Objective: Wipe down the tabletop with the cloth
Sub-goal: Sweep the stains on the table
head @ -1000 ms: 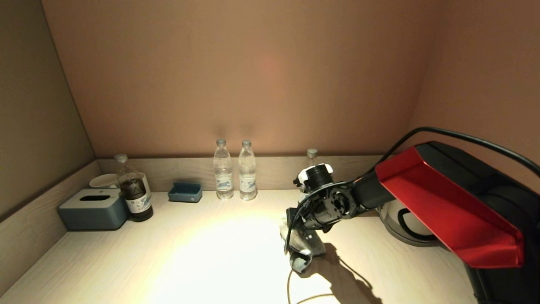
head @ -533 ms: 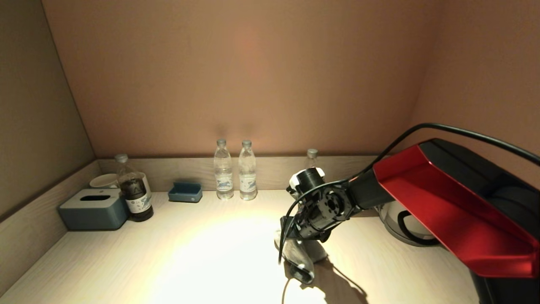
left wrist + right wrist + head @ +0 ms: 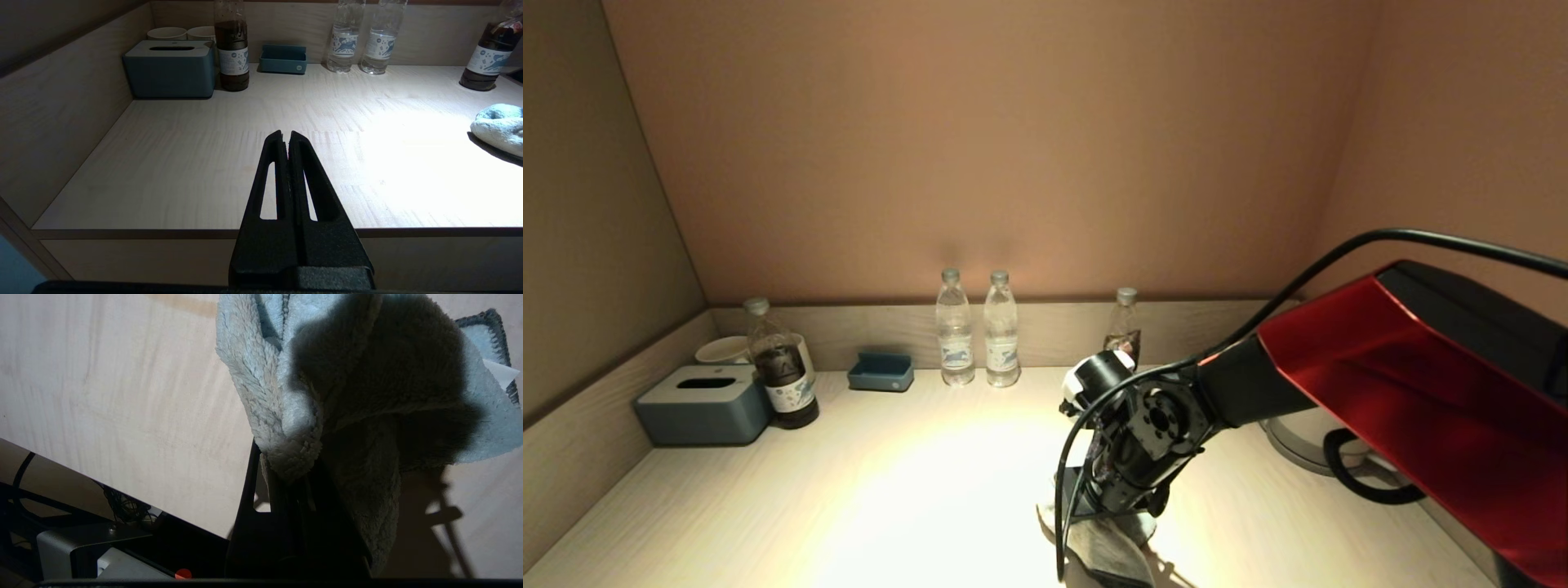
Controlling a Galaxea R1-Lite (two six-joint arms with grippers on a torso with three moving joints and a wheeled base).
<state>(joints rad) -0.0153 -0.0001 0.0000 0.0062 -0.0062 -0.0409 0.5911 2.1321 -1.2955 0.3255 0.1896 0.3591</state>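
A fluffy light-blue cloth (image 3: 1107, 551) lies bunched on the pale wooden tabletop (image 3: 915, 490) near its front edge. It also shows in the right wrist view (image 3: 286, 388) and at the edge of the left wrist view (image 3: 498, 128). My right gripper (image 3: 1107, 523) points down and is shut on the cloth, pressing it on the table; its fingertips are hidden in the folds (image 3: 294, 473). My left gripper (image 3: 286, 136) is shut and empty, parked off the table's front edge.
Along the back wall stand two clear water bottles (image 3: 978, 331), a dark bottle (image 3: 1125, 327), a small blue tray (image 3: 881, 371), another dark bottle (image 3: 783, 367), a blue tissue box (image 3: 704, 404) and cups (image 3: 723, 349). A kettle (image 3: 1319, 445) sits at the right.
My right gripper has dragged the cloth toward the table's front edge, and the arm has swung closer to me. The left gripper has not moved.
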